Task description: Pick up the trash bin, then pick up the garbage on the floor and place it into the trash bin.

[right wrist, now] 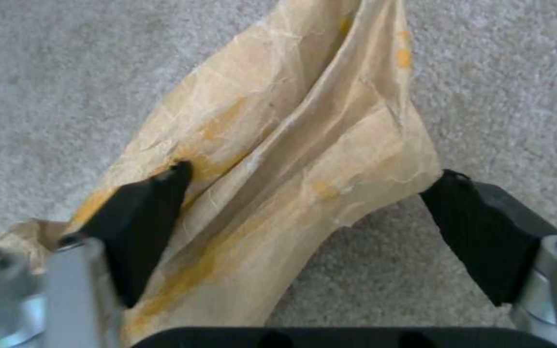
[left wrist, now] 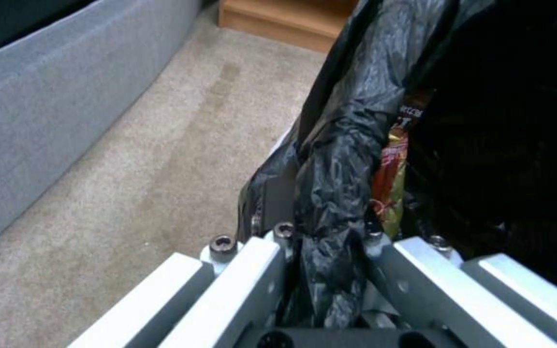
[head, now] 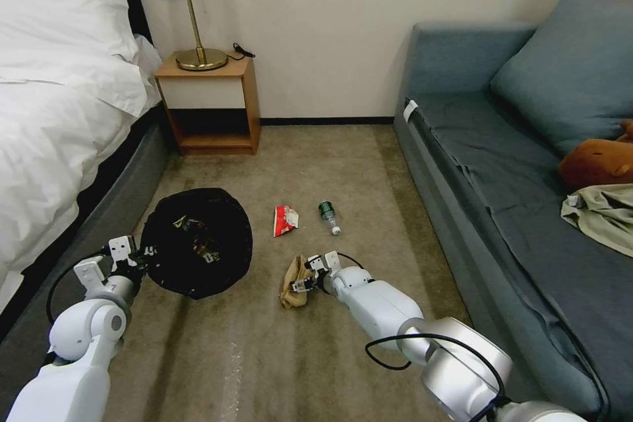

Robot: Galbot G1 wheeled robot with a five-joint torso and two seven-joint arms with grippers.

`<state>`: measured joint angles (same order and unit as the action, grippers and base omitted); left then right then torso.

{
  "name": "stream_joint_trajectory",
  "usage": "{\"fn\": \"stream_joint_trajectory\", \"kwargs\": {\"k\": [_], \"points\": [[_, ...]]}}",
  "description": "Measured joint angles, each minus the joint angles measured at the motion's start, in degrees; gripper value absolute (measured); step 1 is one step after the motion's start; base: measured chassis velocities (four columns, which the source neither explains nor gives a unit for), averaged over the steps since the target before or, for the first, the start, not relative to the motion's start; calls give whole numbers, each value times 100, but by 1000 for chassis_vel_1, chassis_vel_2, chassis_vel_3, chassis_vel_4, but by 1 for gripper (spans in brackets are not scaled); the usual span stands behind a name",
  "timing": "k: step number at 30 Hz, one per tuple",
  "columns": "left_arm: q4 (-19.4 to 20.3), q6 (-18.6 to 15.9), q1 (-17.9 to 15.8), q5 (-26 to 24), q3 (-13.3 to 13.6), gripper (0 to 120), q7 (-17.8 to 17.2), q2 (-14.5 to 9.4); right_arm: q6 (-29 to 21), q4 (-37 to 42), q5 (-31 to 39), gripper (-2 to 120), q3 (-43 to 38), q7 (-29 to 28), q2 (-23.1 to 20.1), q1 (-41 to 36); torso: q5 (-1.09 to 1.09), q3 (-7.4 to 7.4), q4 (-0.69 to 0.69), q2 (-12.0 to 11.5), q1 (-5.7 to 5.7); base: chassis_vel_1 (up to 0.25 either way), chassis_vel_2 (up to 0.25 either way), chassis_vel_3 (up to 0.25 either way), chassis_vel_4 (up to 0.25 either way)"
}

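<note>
The trash bin [head: 198, 244], draped in a crinkly black bag, hangs on the left with my left gripper [head: 136, 254] shut on its bag-covered rim [left wrist: 330, 232]. A yellow-brown snack wrapper [left wrist: 391, 179] lies inside the bin. My right gripper [head: 302, 275] is down at the carpet, open, with its black pads [right wrist: 143, 217] either side of the tan crumpled paper [right wrist: 291, 159]; one pad touches the paper. Farther off on the carpet lie a red-and-white wrapper [head: 285, 219] and a small clear bottle [head: 328, 215] with a green label.
A bed [head: 59, 119] runs along the left and a blue sofa [head: 514, 178] along the right, with a strip of carpet between them. A wooden nightstand [head: 210, 105] with a lamp stands at the back wall.
</note>
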<state>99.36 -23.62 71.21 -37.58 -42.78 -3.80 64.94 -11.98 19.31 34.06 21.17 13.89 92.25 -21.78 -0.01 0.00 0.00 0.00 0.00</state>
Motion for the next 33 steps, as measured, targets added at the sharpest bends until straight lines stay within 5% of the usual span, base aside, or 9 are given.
{"fn": "stream_joint_trajectory", "kwargs": {"k": [8,12,23,33], "points": [[9,21,39,11,7,0,24,28,30,105,-67,61,-20,28,-67,-116,0,0,0,0,0,0,0,0,0],[28,27,49,25,34,0,38,45,77,158,-69,39,-32,26,-98,-179,1,0,0,0,0,0,0,0,0],[51,31,58,75,192,0,63,117,232,289,-16,0,-39,-57,-197,-210,1,0,1,0,0,0,0,0,0],[-11,32,-27,71,318,0,27,103,286,1076,461,0,82,-425,-769,-324,2,0,1,0,0,0,0,0,0]]}}
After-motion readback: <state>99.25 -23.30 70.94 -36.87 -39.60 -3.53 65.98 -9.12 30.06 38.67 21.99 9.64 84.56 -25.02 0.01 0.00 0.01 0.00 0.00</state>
